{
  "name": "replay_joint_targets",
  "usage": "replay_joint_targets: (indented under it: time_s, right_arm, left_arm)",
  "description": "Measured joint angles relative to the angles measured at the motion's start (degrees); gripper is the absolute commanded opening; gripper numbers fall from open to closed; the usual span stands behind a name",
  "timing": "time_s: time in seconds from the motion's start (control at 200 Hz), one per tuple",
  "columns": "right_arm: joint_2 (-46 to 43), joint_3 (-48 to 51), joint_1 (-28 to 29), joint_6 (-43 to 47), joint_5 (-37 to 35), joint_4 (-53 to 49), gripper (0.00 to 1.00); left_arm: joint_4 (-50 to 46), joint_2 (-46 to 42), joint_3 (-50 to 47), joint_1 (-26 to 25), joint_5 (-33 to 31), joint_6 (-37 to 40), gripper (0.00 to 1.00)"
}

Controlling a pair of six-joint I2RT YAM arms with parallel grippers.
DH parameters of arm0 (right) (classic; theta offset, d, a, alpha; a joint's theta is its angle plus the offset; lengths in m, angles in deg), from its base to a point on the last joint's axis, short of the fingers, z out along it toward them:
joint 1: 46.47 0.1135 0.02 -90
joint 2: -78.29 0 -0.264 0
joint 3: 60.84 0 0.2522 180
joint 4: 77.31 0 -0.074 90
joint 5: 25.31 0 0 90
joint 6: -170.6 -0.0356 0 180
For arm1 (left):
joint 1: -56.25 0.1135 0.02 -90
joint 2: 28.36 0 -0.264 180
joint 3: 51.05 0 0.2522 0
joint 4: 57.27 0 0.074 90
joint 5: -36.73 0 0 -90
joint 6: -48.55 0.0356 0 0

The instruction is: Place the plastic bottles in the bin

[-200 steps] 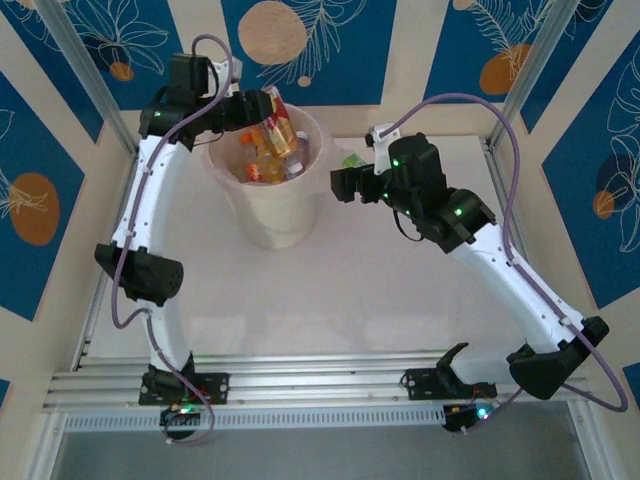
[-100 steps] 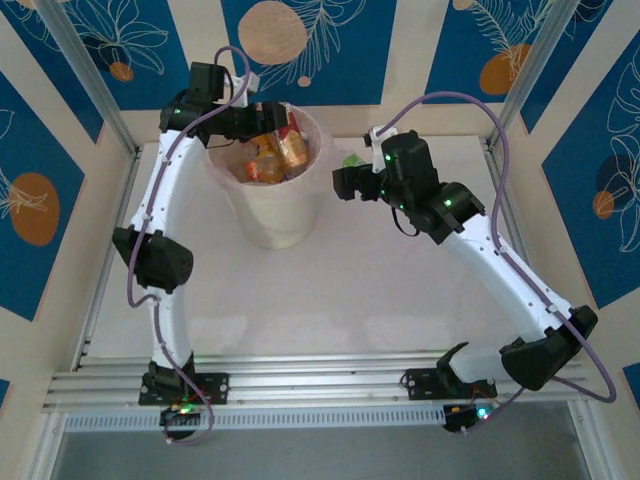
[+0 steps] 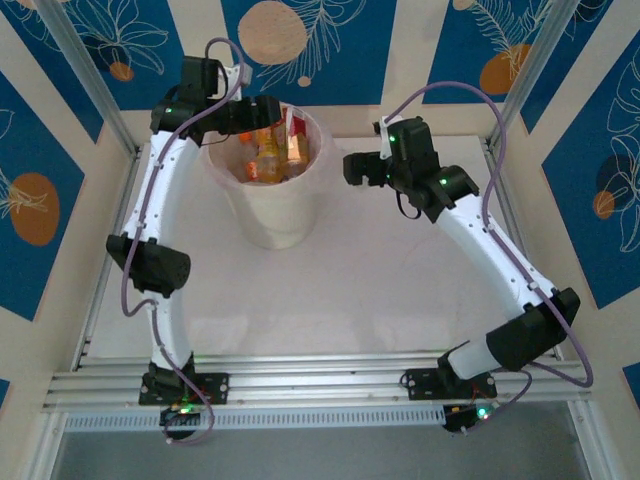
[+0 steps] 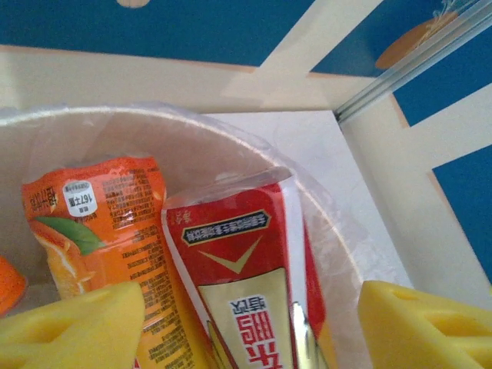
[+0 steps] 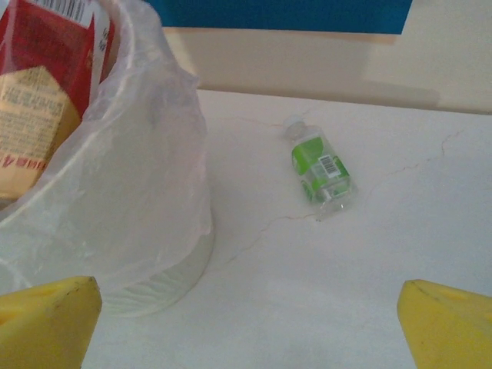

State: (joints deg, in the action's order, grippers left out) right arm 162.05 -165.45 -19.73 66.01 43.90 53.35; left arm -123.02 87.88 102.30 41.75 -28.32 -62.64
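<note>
Orange and red plastic bottles (image 3: pixel 268 150) fill the large pale translucent bin (image 3: pixel 270 222); one clear green-labelled bottle (image 5: pixel 321 169) waits beside it. Left jaws and right jaws gape, empty.

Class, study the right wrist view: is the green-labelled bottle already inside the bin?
No, the green-labelled bottle lies on its side on the table, apart from the bin.

red bottle (image 4: pixel 246 269) cropped below, orange bottle (image 4: pixel 100 223) partly behind left end effector (image 4: pixel 250 327)
</note>
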Motion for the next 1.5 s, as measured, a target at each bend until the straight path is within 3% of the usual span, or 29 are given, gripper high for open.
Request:
replay_joint_targets:
  time_s: [0.215, 0.725, 1.065, 1.245, 1.5]
  right_arm:
    - [6.6, -5.0, -4.5, 0.0, 1.4, 0.5, 0.99]
    - [39.1, -23.7, -13.0, 1.2, 12.0, -0.3, 0.99]
    - [51.3, -34.0, -14.1, 4.1, 17.7, -0.5, 0.99]
    - [56.1, -38.5, -14.1, 5.8, 18.8, -1.5, 0.99]
    - [62.4, -45.2, -14.1, 7.1, 19.3, -3.5, 0.99]
  left_arm:
    - [5.7, -0.3, 0.0, -3.3, -3.1, 1.8, 0.59]
    - [11.2, 6.2, 0.0, -4.9, -5.1, 6.8, 0.58]
    - [10.0, 6.5, 0.0, -4.9, -5.2, 8.8, 0.58]
    - [9.1, 4.8, -1.9, -4.9, -6.1, 9.1, 0.65]
    - [6.9, -0.5, -4.3, -4.9, -7.3, 8.5, 0.85]
